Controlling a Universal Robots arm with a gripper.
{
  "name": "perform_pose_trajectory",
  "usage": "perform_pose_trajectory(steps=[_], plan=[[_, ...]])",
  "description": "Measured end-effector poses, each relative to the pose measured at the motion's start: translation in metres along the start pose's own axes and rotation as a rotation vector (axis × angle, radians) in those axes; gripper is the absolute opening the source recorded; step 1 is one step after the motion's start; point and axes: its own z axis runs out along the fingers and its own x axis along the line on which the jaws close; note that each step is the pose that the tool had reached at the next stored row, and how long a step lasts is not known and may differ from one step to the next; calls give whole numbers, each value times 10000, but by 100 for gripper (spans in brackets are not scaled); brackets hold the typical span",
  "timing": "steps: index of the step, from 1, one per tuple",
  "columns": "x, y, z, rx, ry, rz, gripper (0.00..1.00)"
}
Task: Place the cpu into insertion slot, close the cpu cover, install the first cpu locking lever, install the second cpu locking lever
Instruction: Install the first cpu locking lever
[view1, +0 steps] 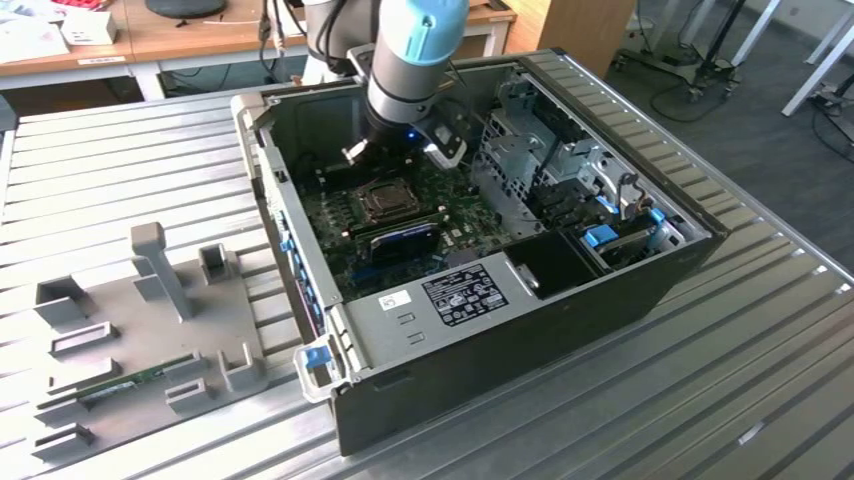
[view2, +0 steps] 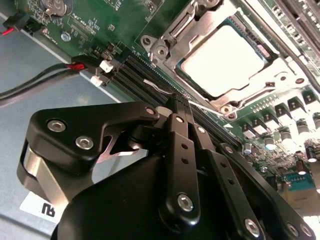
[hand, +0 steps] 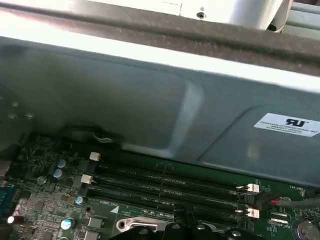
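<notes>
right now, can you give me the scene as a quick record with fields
cpu: seated in the insertion slot, pale face up
cpu cover: down over the cpu, its window framing the face
wire lever: thin, running along the socket edge nearest the memory slots
gripper: low inside the computer case, tip at the wire lever, contact unclear

The cpu cover (view2: 186, 42) lies flat over the cpu (view2: 226, 60).
</notes>
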Motion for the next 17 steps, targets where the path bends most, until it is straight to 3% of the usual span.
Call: perform_pose_trajectory(steps=[8, 17], plan=[[-22, -10, 47, 26, 20, 7, 10], [-36, 23, 70, 25, 20, 6, 10]])
